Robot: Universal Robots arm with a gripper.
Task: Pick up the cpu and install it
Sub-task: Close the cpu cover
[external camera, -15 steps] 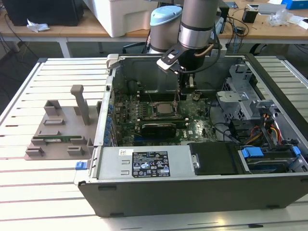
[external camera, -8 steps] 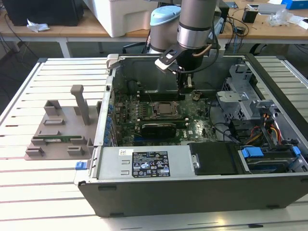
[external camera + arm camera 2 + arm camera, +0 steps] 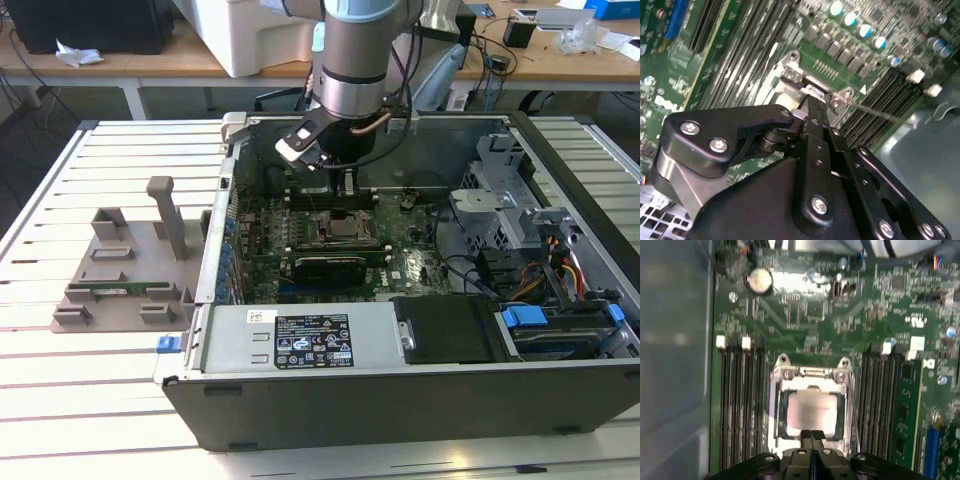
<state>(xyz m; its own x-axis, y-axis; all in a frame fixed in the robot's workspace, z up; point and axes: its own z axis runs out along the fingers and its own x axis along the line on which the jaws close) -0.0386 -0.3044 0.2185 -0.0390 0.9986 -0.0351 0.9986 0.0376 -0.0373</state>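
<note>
we logged the hand point(image 3: 811, 437) closed and empty over the cpu point(image 3: 814, 412) lying in its socket point(image 3: 774, 410); we judged square, light contact best.

Findings: the cpu point(image 3: 812, 412) lies flat inside the metal socket frame point(image 3: 812, 373) on the green motherboard point(image 3: 805, 335). The gripper point(image 3: 811, 436) has its fingertips pressed together over the cpu's edge; contact cannot be confirmed. Black memory slots point(image 3: 740, 400) flank the socket on both sides. A coin cell battery point(image 3: 759, 280) sits well apart.
</note>
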